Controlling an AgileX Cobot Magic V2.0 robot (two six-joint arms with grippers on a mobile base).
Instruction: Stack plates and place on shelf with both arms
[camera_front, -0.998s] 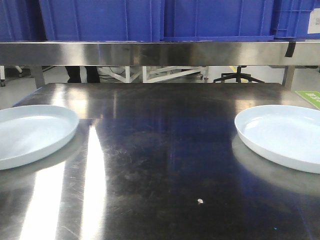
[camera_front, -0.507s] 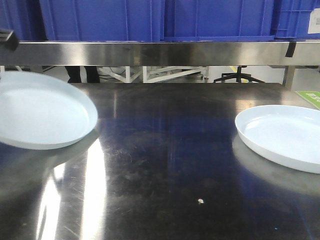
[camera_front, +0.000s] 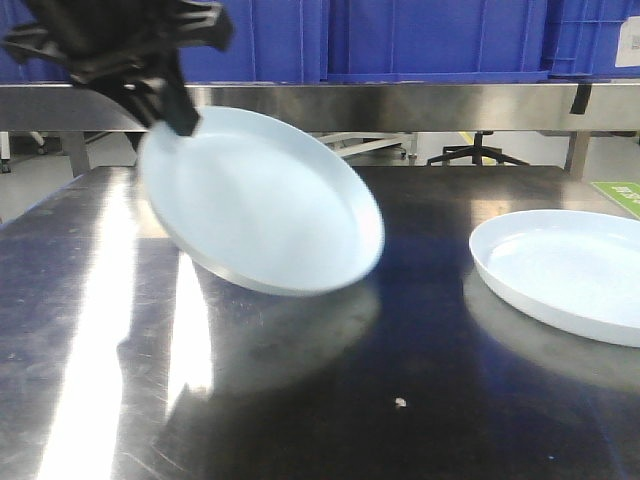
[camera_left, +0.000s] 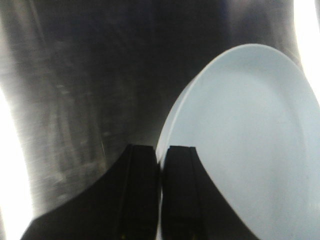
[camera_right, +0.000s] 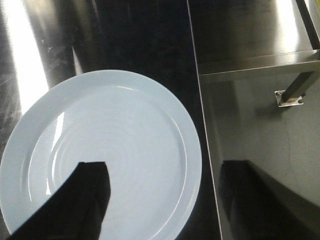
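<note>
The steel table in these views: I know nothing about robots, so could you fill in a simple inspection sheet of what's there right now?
Surface: steel tabletop, scratched, with glare streaks at the left.
Job's things: lifted plate tilted above the table, blurred; second plate lying flat at the right; shelf behind, carrying blue crates.
Clutter: one small pale speck.
Grippers: left gripper pinches the lifted plate's rim; right gripper is open above the second plate.
Cables: nothing seen.
Surroundings: chair base on the floor beyond the table.
</note>
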